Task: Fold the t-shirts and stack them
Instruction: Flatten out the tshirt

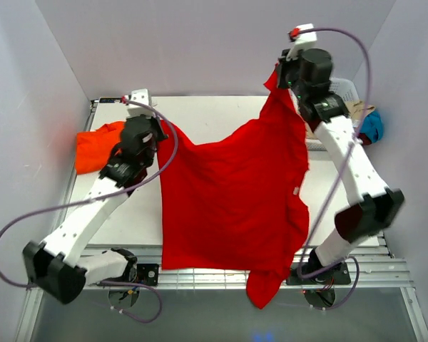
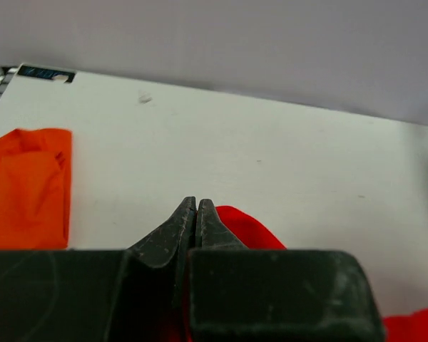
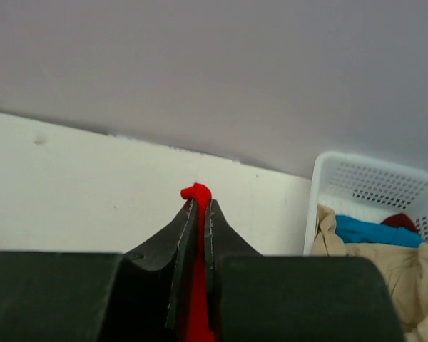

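top view / red t-shirt (image 1: 235,192): held up by both grippers over the middle of the table (image 1: 214,114), near hem hanging off the near edge, far-right corner being lifted.
top view / left gripper (image 1: 159,135): clenching the shirt's far-left corner, raised well above the tabletop.
top view / right gripper (image 1: 278,77): pinching the far-right corner, holding it high.
top view / orange t-shirt (image 1: 96,146): lying at far left, just beside the left arm; can't tell if it's folded.
left wrist / jaws: pressing together, red cloth showing under the tips; orange t-shirt lying off to the left, apart.
right wrist / jaws: clamping a red tuft that's poking past the tips; white basket (image 3: 371,174) w/ tan cloth (image 3: 371,267) & blue cloth (image 3: 374,231) standing at right.
step: prob. spreading the red t-shirt flat before the 1st fold.
next move: likely calling for both arms releasing together while still up high, letting the cloth drop onto the table.
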